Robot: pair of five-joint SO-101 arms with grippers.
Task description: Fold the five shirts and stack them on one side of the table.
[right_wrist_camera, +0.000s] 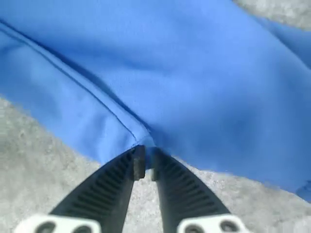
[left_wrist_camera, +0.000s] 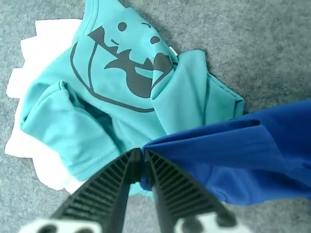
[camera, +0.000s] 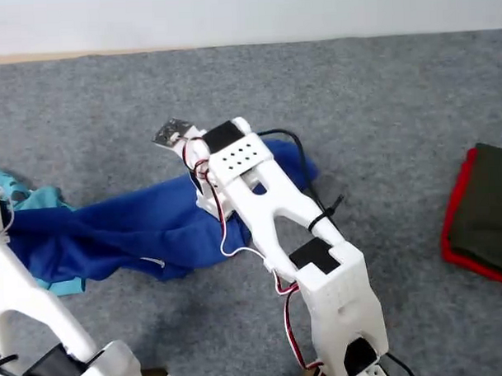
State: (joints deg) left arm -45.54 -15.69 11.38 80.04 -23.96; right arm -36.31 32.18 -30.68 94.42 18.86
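Observation:
A blue shirt (camera: 129, 229) lies stretched across the grey table between both arms. My left gripper (left_wrist_camera: 143, 162) is shut on one corner of the blue shirt (left_wrist_camera: 243, 150), just over a crumpled teal shirt (left_wrist_camera: 116, 82) with a dark printed face. My right gripper (right_wrist_camera: 145, 162) is shut on a seamed edge of the blue shirt (right_wrist_camera: 170, 73), low over the table. In the high view the right arm (camera: 268, 204) reaches over the shirt's right half and hides its own fingers. The left arm (camera: 24, 303) stands at the left edge.
A white shirt (left_wrist_camera: 43, 43) lies under the teal one. At the table's right edge sits a folded stack, a dark olive shirt (camera: 491, 208) on a red one (camera: 452, 218). Bare grey carpet (camera: 380, 109) spreads behind and between the arms and the stack.

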